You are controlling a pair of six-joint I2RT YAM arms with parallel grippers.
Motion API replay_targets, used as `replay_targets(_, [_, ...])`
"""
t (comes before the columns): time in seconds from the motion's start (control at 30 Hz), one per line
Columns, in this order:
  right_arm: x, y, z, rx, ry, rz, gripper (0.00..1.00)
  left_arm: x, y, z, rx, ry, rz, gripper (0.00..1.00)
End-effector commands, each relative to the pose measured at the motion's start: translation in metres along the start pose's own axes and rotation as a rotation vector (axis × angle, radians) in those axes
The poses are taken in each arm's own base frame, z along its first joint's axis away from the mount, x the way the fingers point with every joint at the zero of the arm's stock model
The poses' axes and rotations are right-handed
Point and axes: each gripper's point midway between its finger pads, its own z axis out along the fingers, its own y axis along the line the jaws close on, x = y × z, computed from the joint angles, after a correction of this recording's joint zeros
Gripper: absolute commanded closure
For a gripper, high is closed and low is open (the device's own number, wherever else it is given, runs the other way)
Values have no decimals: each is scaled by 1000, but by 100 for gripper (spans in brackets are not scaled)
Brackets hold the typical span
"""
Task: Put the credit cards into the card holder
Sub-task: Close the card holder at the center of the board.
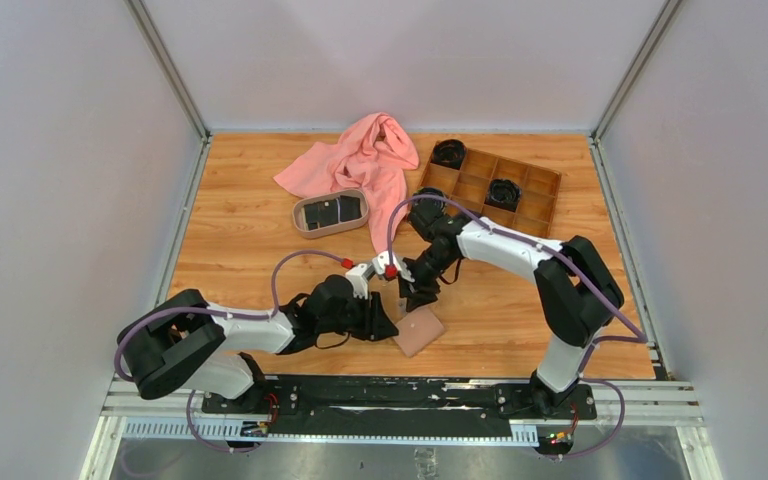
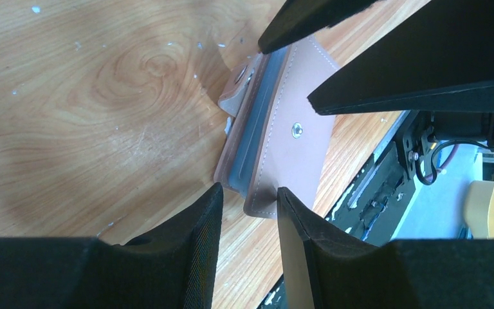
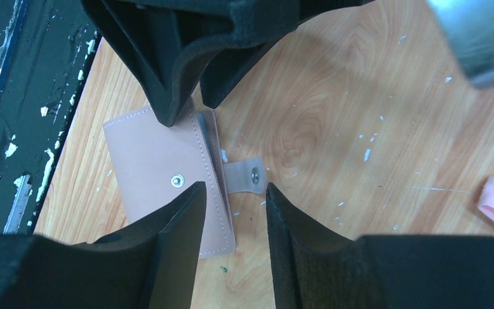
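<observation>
The card holder [image 1: 420, 331] is a tan-pink wallet lying folded near the table's front edge, its snap tab [image 3: 252, 175] sticking out unfastened. Grey-blue lining [image 2: 257, 132] shows along its slightly gaping edge. My left gripper [image 1: 392, 327] comes in low from the left; its jaws stand open with the card holder's near corner [image 2: 262, 205] just between the tips. My right gripper [image 1: 412, 300] reaches from above, open, straddling the card holder's edge [image 3: 222, 212] beside the tab. Dark credit cards [image 1: 329, 211] lie in the oval tray farther back.
The beige-rimmed tray [image 1: 300, 216] sits behind the grippers, with a pink cloth [image 1: 365, 160] bunched behind it. A brown wooden compartment box [image 1: 532, 205] holding black items stands at the back right. The table's front edge and metal rail [image 2: 376, 183] run right beside the card holder.
</observation>
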Motion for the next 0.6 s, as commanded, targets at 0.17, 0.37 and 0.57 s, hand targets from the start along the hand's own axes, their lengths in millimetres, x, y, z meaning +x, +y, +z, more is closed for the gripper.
replay_targets(0.17, [-6, -8, 0, -23, -27, 46, 57, -1, 2, -2, -5, -24, 9, 59])
replay_targets(0.37, [0, -10, 4, -40, -12, 67, 60, -2, 3, -2, -5, -27, 15, 59])
replay_targets(0.57, [1, -7, 6, -66, -10, 77, 69, -2, 2, -3, -4, -31, 19, 59])
